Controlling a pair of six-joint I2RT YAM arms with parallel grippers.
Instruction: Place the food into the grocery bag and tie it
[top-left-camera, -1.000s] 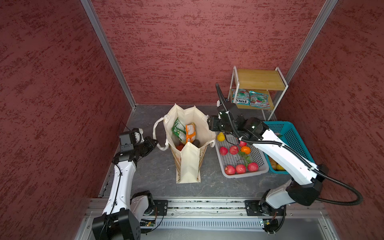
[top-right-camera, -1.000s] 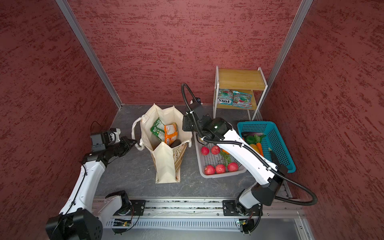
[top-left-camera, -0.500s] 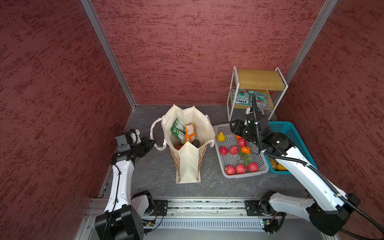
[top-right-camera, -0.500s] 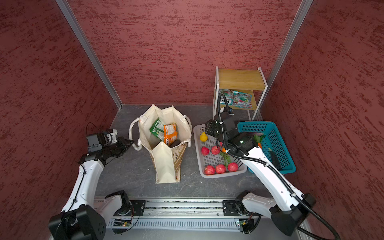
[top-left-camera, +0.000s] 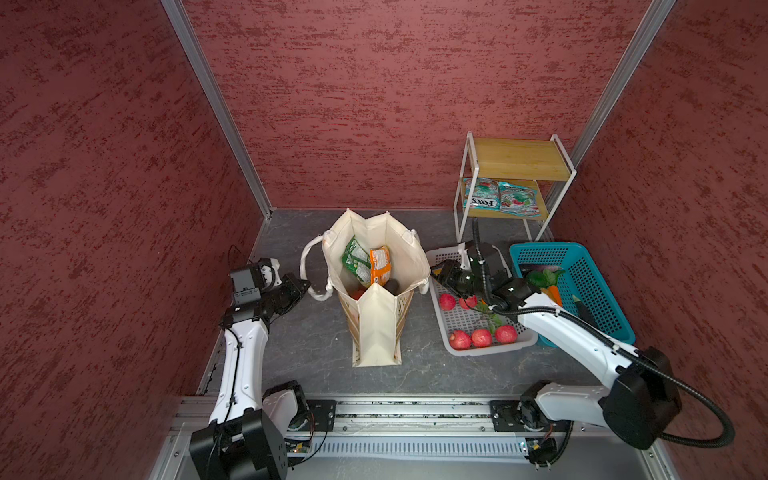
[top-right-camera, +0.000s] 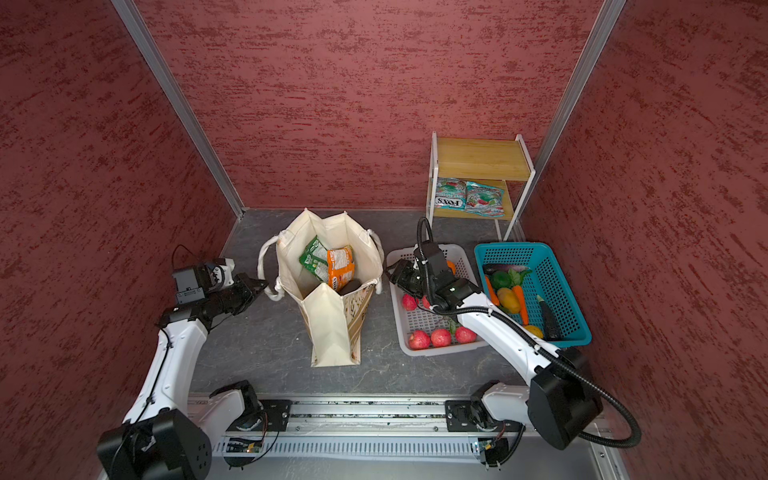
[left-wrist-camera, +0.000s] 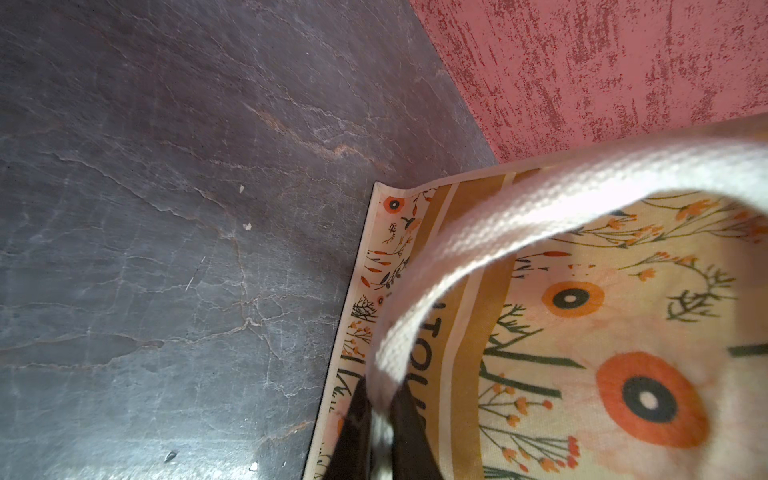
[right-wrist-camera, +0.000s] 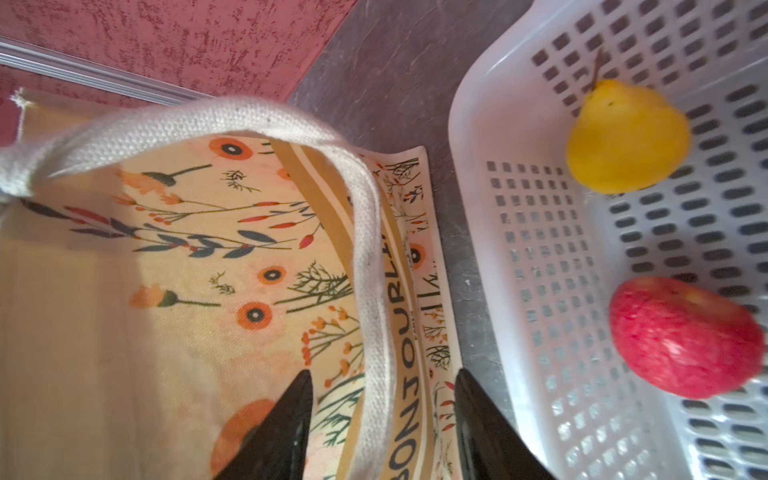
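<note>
— While the left gripper (left-wrist-camera: 380, 440) pinches a white webbing handle (left-wrist-camera: 540, 208) of the cream floral canvas grocery bag (top-left-camera: 376, 328), upright mid-floor, which step?
— Tying, seemingly; the right gripper (right-wrist-camera: 383, 374) gapes empty astride the opposite white webbing handle (right-wrist-camera: 370, 257) and should close there next

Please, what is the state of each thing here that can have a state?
grocery bag, upright, mouth open, not tied.
left gripper, fingers shut on left handle.
right gripper, open, fingers either side of right handle.
grey basket, holds apples and a pear.
teal basket, holds vegetables.
</note>
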